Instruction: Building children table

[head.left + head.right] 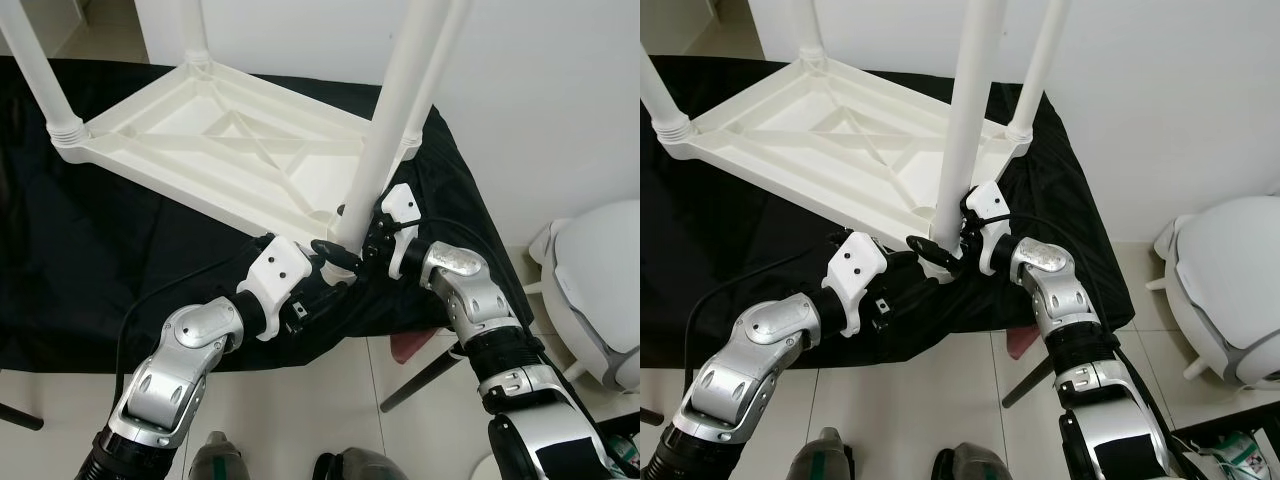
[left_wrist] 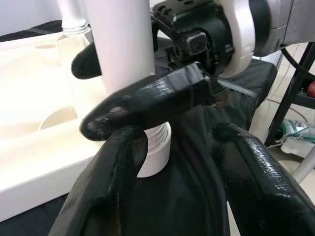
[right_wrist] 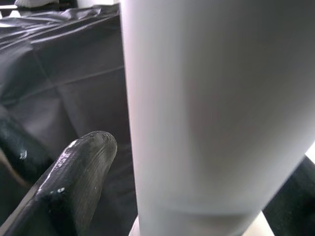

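The white plastic children's table lies upside down on a black cloth spread over the supporting tabletop, so that its ribbed underside and corner sockets face up for fitting. Legs stand in the corners at 9 o'clock, 12 o'clock and 2 o'clock of the frame. The fourth leg is at the near corner, roughly 5 o'clock of the frame, leaning slightly, its threaded foot at the socket. The right gripper has its jaws open around the lower end of this leg, evidently to steady or turn it into the socket; the right wrist view shows one finger clear of the leg shaft. The left gripper reaches in from 7 o'clock, its jaws standing apart and holding nothing, just beside the base of the same leg, probably positioned to guide or take over the turning. Judgement: three legs appear seated, and the last is being started; whether its thread has engaged cannot be told. A white rounded object stands on the floor at 3 o'clock. No brand, label or legible writing is visible on the table, the legs or the arms.
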`<state>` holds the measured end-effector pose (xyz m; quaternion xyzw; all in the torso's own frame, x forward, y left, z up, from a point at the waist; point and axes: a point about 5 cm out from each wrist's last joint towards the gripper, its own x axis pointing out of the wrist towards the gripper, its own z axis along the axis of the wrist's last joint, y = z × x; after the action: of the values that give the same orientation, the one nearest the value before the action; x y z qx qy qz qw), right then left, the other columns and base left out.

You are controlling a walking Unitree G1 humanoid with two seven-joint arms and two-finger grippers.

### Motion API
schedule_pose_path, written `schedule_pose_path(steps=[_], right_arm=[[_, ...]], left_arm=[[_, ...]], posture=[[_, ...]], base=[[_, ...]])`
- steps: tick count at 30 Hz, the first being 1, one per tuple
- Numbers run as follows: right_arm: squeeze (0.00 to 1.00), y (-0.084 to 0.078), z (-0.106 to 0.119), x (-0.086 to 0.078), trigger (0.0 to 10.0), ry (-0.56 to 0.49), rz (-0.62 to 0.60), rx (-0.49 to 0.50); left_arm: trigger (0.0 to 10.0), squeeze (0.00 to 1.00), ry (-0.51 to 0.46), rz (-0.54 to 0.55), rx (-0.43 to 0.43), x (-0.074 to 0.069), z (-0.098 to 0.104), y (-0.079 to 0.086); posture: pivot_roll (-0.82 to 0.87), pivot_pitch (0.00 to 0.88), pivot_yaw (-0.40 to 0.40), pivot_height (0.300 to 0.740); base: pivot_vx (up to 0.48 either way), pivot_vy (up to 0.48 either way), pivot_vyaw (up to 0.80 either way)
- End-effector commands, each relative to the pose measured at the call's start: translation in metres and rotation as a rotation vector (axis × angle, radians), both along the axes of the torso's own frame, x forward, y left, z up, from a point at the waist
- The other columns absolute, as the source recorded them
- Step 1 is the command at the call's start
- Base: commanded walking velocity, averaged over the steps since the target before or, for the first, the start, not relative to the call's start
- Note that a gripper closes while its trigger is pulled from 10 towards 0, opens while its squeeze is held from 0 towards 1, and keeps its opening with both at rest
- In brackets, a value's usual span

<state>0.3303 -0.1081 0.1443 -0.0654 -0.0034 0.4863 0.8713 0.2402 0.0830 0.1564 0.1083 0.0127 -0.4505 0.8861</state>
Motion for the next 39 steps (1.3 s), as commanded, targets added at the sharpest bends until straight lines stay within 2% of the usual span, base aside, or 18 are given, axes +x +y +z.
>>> schedule_pose_path(steps=[1,2,3,4,5,6,16,21,23,25,28,34,36,37,38,39], right_arm=[[0.0,-0.001,-0.003,0.003,10.0,0.01,0.01,-0.028],[0.0,-0.002,-0.005,0.005,9.5,0.016,0.01,-0.031],[0.0,-0.003,-0.007,0.007,4.7,0.03,0.009,-0.035],[0.0,-0.005,-0.009,0.008,1.3,0.039,0.008,-0.038],[0.0,-0.005,-0.009,0.008,1.3,0.039,0.008,-0.038],[0.0,-0.006,-0.01,0.009,0.0,0.049,0.006,-0.039],[0.0,-0.016,-0.019,0.012,0.0,0.087,-0.027,-0.013],[0.0,-0.018,-0.015,0.015,0.0,0.072,-0.103,0.055],[0.0,-0.016,-0.01,0.015,0.0,0.065,-0.188,0.121],[0.0,-0.015,-0.009,0.015,0.0,0.065,-0.218,0.137],[0.0,-0.01,-0.004,0.012,0.0,0.031,-0.331,0.194],[0.0,-0.009,-0.001,0.012,0.0,0.016,-0.474,0.219],[0.0,-0.01,0.001,0.012,0.0,0.019,-0.615,0.233],[0.0,-0.01,0.001,0.012,0.0,0.019,-0.615,0.233],[0.0,-0.007,0.002,0.008,0.0,0.015,-0.7,0.249],[0.0,-0.006,0.002,0.007,0.0,0.012,-0.729,0.254]], left_arm=[[10.0,0.0,-0.005,0.004,-0.005,-0.001,0.002,-0.001],[10.0,0.0,-0.005,0.005,-0.006,-0.001,0.002,-0.001],[10.0,0.0,-0.005,0.007,-0.007,-0.001,0.002,-0.001],[10.0,0.0,-0.003,0.01,-0.009,-0.002,0.002,-0.001],[10.0,0.0,-0.003,0.01,-0.009,-0.002,0.002,-0.001],[10.0,0.0,-0.003,0.012,-0.011,-0.002,0.002,-0.001],[10.0,0.0,0.011,-0.001,-0.012,-0.006,0.0,-0.002],[10.0,0.0,0.017,-0.021,-0.006,-0.008,-0.001,-0.003],[10.0,0.0,0.019,-0.024,-0.003,-0.008,-0.001,-0.002],[10.0,0.0,0.02,-0.025,-0.003,-0.009,-0.002,-0.002],[10.0,0.0,0.021,-0.025,-0.003,-0.009,-0.002,-0.003],[10.0,0.0,0.022,-0.027,-0.004,-0.008,-0.002,-0.004],[10.0,0.0,0.022,-0.029,-0.004,-0.009,-0.002,-0.004],[10.0,0.0,0.022,-0.029,-0.004,-0.009,-0.002,-0.004],[10.0,0.0,0.023,-0.029,-0.004,-0.009,-0.003,-0.004],[10.0,0.0,0.024,-0.029,-0.005,-0.009,-0.003,-0.004]], posture=[[0.06,0.0,-0.078,0.74],[0.06,0.0,-0.078,0.74],[0.06,0.0,-0.078,0.74],[0.06,0.0,-0.082,0.74],[0.06,0.0,-0.082,0.74],[0.06,0.0,-0.084,0.74],[0.06,0.0,-0.092,0.74],[0.06,0.0,-0.093,0.74],[0.06,0.0,-0.095,0.74],[0.06,0.0,-0.095,0.74],[0.05,0.0,-0.097,0.74],[0.05,0.0,-0.097,0.74],[0.05,0.0,-0.101,0.74],[0.05,0.0,-0.101,0.74],[0.05,0.0,-0.101,0.74],[0.05,0.0,-0.101,0.74]], base=[[0.0,0.0,0.0],[0.0,0.0,0.0],[0.0,0.0,0.0],[0.0,0.0,0.0],[0.0,0.0,0.0],[0.0,0.0,0.0],[0.0,0.0,0.0],[0.0,0.0,0.0],[0.0,0.0,0.0],[0.0,0.0,0.0],[0.0,0.0,0.0],[0.0,0.0,0.0],[0.0,0.0,0.0],[0.0,0.0,0.0],[0.0,0.0,0.0],[0.0,0.0,0.0]])
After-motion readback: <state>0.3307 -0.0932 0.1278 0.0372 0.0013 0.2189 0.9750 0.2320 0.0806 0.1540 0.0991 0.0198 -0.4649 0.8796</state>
